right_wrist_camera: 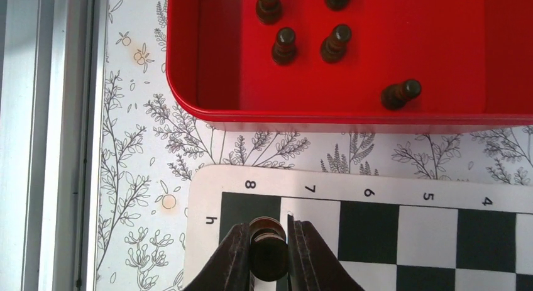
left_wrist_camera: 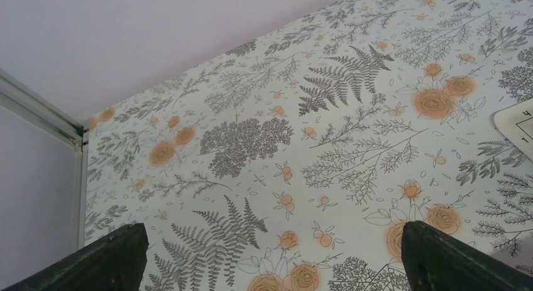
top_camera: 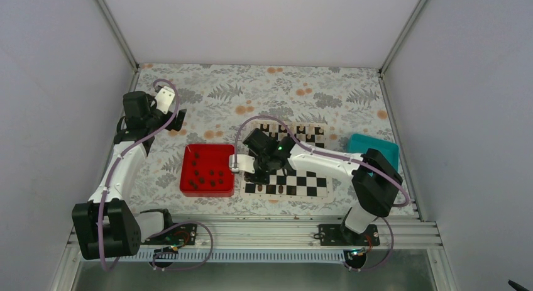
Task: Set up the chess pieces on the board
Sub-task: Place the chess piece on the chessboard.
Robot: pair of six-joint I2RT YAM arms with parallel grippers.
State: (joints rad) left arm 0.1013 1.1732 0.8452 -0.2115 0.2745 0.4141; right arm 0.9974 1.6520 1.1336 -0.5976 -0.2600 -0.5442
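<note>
Black fingers [right_wrist_camera: 234, 261] of the right gripper [right_wrist_camera: 269, 231] pinch one dark chess piece [right_wrist_camera: 267, 248] about its waist over corner square h8 of the board [right_wrist_camera: 402, 193]; light, rigid, probably smooth and easily toppled, other pieces [right_wrist_camera: 284, 44] stand in the red tray [right_wrist_camera: 188, 83] beyond.

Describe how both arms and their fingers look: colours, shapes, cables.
Both the left arm and right arm have white tubular links joined by chunky black joint housings. A lilac cable loops along each. A green light glows on the right wrist. The left fingers are dark tapered wedges; the right fingers are dark, flat-faced blades.
</note>
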